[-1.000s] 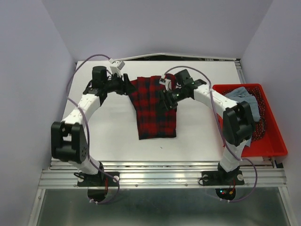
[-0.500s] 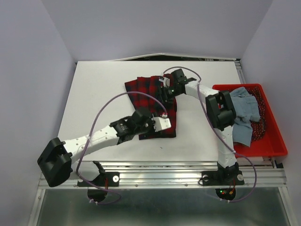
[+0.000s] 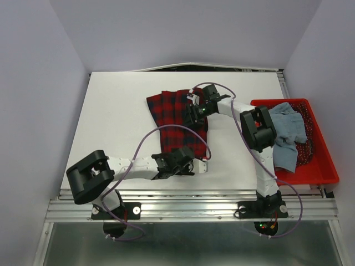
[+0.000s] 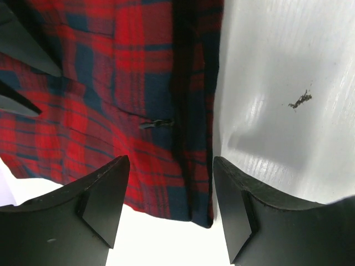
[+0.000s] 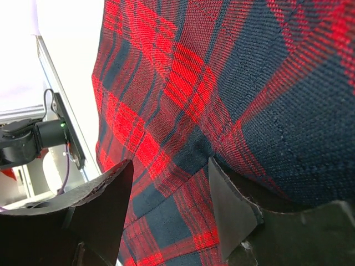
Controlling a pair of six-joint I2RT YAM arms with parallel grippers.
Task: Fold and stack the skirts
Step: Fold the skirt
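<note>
Closest to the arms, the left claw (image 4: 169, 166) hangs spread wide over the near edge of the red plaid skirt (image 3: 175, 119), not pinching it yet. The skirt lies in the middle of the desk (image 3: 122, 111). Farther back, the right claw (image 5: 169, 166) has closed partway, low over the cloth. The first fold looks about to start, so next the left claw must close on the skirt. The blue skirt (image 3: 288, 130) sits in the basket (image 3: 324, 166).

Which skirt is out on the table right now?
The red-and-navy plaid skirt, spread on the white table. The plain light blue-grey skirt is not on the table: it sits bunched in the red basket at the right edge.
</note>
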